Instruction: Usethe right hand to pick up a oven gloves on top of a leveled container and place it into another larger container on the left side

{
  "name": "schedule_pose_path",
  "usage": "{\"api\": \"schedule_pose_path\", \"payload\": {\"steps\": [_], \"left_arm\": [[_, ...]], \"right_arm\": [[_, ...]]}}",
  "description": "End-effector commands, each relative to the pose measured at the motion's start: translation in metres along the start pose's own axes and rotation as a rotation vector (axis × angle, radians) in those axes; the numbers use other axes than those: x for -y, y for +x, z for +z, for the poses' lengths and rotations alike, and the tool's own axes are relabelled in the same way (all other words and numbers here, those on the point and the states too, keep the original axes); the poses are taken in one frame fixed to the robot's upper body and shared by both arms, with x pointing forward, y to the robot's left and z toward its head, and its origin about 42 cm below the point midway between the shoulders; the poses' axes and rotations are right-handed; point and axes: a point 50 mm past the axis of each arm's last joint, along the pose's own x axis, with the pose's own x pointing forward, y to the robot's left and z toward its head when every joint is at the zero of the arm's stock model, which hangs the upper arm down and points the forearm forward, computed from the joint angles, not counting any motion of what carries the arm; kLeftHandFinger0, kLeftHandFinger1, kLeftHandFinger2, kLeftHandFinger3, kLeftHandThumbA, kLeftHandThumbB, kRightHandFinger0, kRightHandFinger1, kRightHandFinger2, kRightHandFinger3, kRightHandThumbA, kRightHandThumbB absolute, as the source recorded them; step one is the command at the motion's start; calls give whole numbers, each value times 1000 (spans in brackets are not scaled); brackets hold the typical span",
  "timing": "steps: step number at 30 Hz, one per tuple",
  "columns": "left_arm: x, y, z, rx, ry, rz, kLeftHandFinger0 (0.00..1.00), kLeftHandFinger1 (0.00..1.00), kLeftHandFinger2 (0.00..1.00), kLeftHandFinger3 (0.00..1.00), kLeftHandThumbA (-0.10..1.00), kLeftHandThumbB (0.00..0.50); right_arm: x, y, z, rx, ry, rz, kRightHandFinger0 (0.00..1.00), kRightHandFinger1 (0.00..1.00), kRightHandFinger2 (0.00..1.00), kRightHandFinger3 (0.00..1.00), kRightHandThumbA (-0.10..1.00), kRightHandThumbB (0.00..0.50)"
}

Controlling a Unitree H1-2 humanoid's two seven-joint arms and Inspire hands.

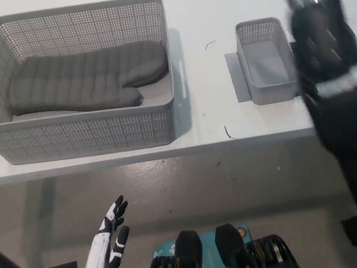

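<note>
The large grey perforated plastic basket [90, 131] fills the left of the white tabletop [209, 112], its open top unobstructed; the grey quilted oven glove [82, 81] lies flat across its floor, leaving bare floor along the near wall; a clear strip of table separates it from the small grey perforated container [265, 59], whose top is also open; the black right arm [341, 88] rises along the right edge, close beside that container and possibly overlapping its far side; the white left hand [108, 247] hangs below the table edge, well clear.
</note>
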Motion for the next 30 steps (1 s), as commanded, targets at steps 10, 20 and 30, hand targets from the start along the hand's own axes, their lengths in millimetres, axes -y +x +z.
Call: {"api": "schedule_pose_path", "payload": {"steps": [10,20,30], "left_arm": [[-23,29,18,113,29,34,1000,1000,1000,1000,1000,38],[-7,-5,2,34,-10,27,1000,1000,1000,1000,1000,112],[16,-71,-17,-91,-26,-20,1000,1000,1000,1000,1000,98]], "right_arm": [[53,-280,7,77,98,100,1000,1000,1000,1000,1000,160],[27,-351,-67,-487,281,299,1000,1000,1000,1000,1000,188],[27,-432,-89,-722,347,357,1000,1000,1000,1000,1000,246]]}}
